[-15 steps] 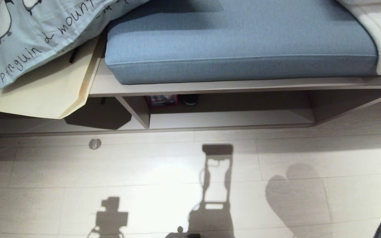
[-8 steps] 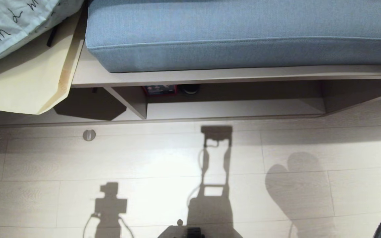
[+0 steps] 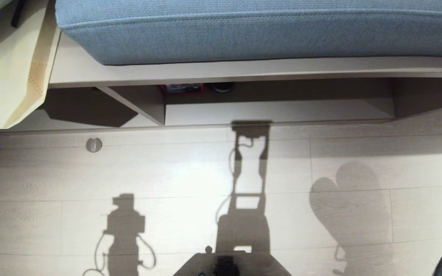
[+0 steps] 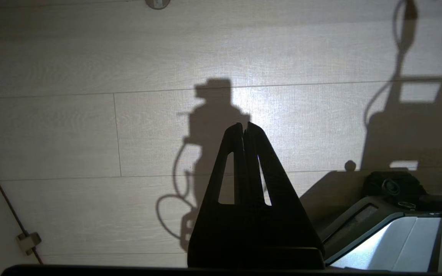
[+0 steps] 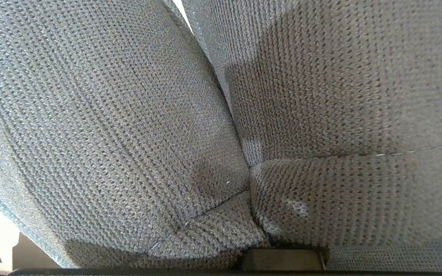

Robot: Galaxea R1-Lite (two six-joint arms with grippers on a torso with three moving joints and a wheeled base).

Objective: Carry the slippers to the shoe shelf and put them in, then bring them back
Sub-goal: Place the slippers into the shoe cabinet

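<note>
Right in front of the right gripper's clamped fingers, the knit slippers [image 5: 221, 126] are hanging pinched together, so the robot is doing well to approach the shoe shelf [image 3: 274, 111] squarely and low, while the left gripper [image 4: 246, 128] is idling closed and empty.
</note>
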